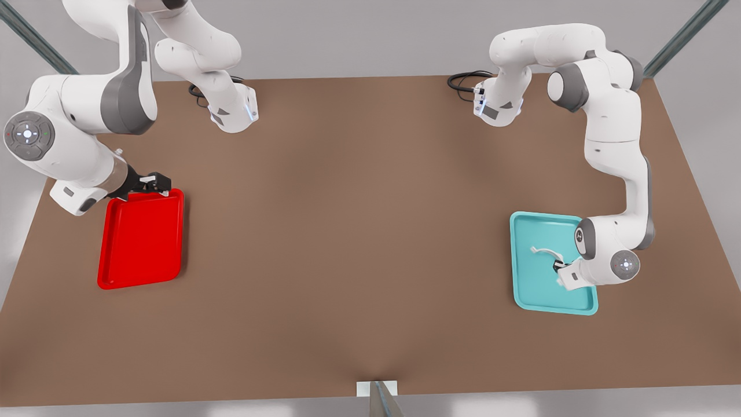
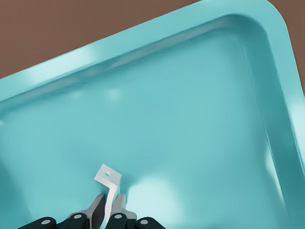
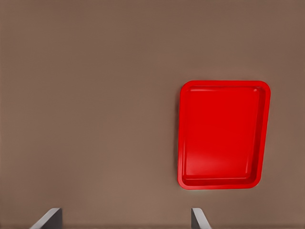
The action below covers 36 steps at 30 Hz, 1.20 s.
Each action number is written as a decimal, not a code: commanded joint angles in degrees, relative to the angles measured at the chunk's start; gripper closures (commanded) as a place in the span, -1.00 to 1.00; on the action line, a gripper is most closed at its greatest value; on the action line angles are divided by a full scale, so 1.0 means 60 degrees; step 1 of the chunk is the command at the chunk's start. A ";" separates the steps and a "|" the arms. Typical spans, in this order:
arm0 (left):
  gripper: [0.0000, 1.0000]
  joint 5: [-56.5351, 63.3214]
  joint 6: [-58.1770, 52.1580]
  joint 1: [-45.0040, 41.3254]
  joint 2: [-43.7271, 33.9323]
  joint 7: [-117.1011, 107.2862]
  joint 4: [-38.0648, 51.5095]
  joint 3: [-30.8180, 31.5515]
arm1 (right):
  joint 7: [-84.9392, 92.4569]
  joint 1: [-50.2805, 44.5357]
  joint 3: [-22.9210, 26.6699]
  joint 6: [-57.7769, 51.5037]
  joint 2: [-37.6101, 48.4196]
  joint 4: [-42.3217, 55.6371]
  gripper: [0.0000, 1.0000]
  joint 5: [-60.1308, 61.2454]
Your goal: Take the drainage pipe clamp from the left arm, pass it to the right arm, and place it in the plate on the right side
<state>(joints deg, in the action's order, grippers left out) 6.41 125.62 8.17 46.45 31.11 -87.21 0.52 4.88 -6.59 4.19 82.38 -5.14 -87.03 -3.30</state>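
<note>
First step, pickup: left gripper [image 2: 108, 210] fingers pinch the drainage pipe clamp [image 1: 547, 252] over the teal tray [image 1: 521, 289], lower right of the front view. Right gripper [image 1: 151, 181] waits, fingers apart, at the red plate [image 1: 142, 272], left. Next: lift and carry it to centre for the handover.

So we've got the drainage pipe clamp [image 1: 546, 251], a thin white half-ring with little tabs at the ends, sitting low over the teal tray [image 1: 524, 289] at the front view's right, pinched at one end by the left gripper [image 1: 557, 266]; the wrist view shows one tab [image 2: 107, 174] sticking out past the closed fingers [image 2: 97, 206]. The plate [image 1: 142, 272] is the bright red tray with rounded corners and a low rim, flat on the brown table at the front view's left. The right gripper [image 1: 151, 180] hangs at its far edge, fingers spread wide
</note>
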 commanded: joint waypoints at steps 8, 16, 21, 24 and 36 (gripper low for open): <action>0.57 -0.0058 -0.0004 0.0000 0.0023 0.0000 0.0004 0.0001 | 0.0037 -0.0001 0.0005 -0.0004 0.0007 0.0003 -1.00 0.0008; 0.57 -0.0043 0.0011 0.0000 0.0067 -0.0190 0.0004 0.0001 | 0.0051 0.0014 0.0005 -0.0004 0.0007 -0.0011 -1.00 0.0023; 0.57 0.0016 -0.0004 -0.0014 -0.0094 -0.0190 0.0004 -0.0014 | 0.0051 -0.0001 0.0005 -0.0077 0.0037 -0.0011 -1.00 0.0037; 0.57 0.0001 -0.0326 -0.0015 -0.0299 -0.0277 0.0004 0.0001 | 0.0110 0.0014 0.0005 -0.0077 0.0022 0.0003 -1.00 0.0037; 0.57 -0.0468 -0.2069 -0.3105 -0.1867 -0.7103 0.0077 0.0015 | 0.3886 -0.2989 -0.0083 0.1782 -0.2878 0.0780 -1.00 0.0550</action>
<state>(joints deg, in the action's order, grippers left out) 5.12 116.29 -9.35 35.22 18.82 -87.10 0.61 10.78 -23.47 3.68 86.61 -21.77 -82.11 -0.83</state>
